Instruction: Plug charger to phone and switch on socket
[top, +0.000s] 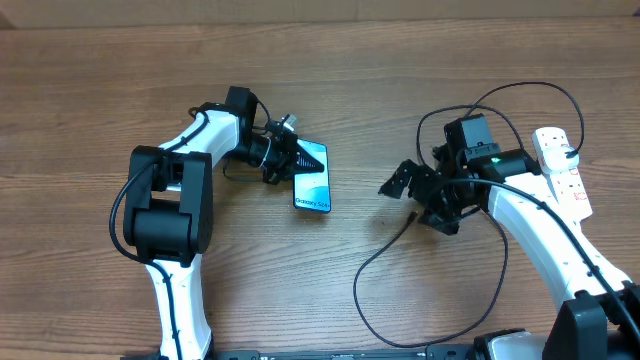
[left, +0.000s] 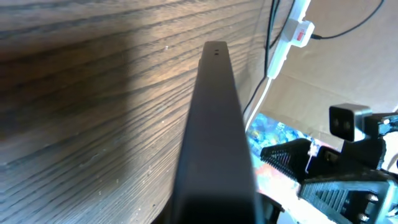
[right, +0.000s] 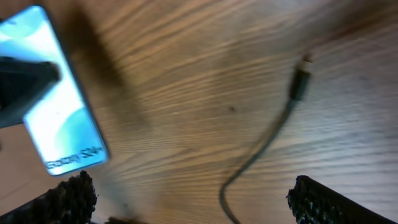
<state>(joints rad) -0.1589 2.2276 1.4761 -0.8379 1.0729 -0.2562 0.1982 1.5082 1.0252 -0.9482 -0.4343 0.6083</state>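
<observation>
Overhead, we see the left claw (top: 283, 160) clamped on the phone (top: 313, 180), left of the bench's (top: 100, 80) middle. The power strip (top: 562, 165) lies by the right edge. Left wrist shows us the phone's dark edge. Right wrist shows the right claw (right: 186, 202) spread apart above the cable (right: 261, 146), whose plug (right: 300, 84) lies loose. We judge that plugging and switching are both left to do. No containers appear.

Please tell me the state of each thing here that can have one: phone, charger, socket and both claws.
phone: screen lit, no cable in it, held by the left claw.
charger: not plugged into the phone, tip lying on the table.
socket: switch position too small to tell.
left claw: shut on the phone.
right claw: open, empty, above the charger.
</observation>
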